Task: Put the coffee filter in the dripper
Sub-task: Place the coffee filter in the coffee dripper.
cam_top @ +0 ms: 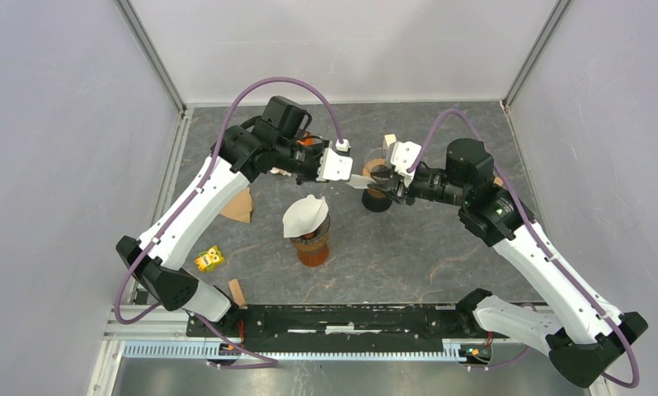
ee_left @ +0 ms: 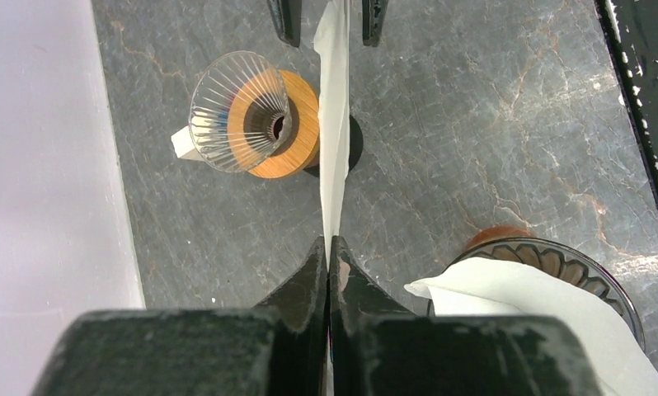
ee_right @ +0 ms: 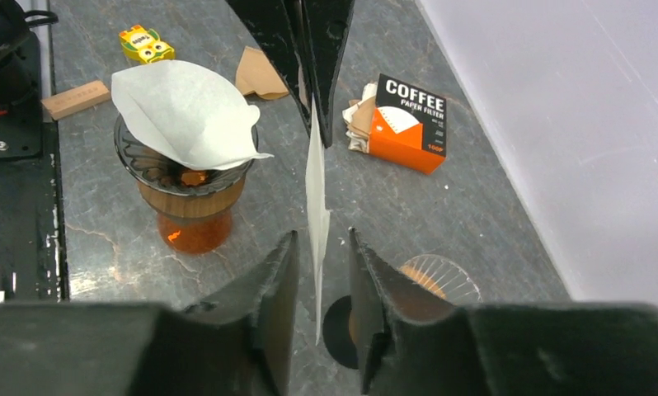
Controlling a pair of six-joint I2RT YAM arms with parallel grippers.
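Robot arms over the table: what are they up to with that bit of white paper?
A flat white paper coffee filter hangs in the air between them. The left gripper is pinched shut on one end; the right gripper has its fingers open either side of the other end. Nearby, a dark ribbed dripper on an amber jar already holds another white filter, opened out.

The left arm [cam_top: 227,177] hides most of the filter box [cam_top: 309,141]; the left wrist view's edge crops the dark dripper [ee_left: 560,257].
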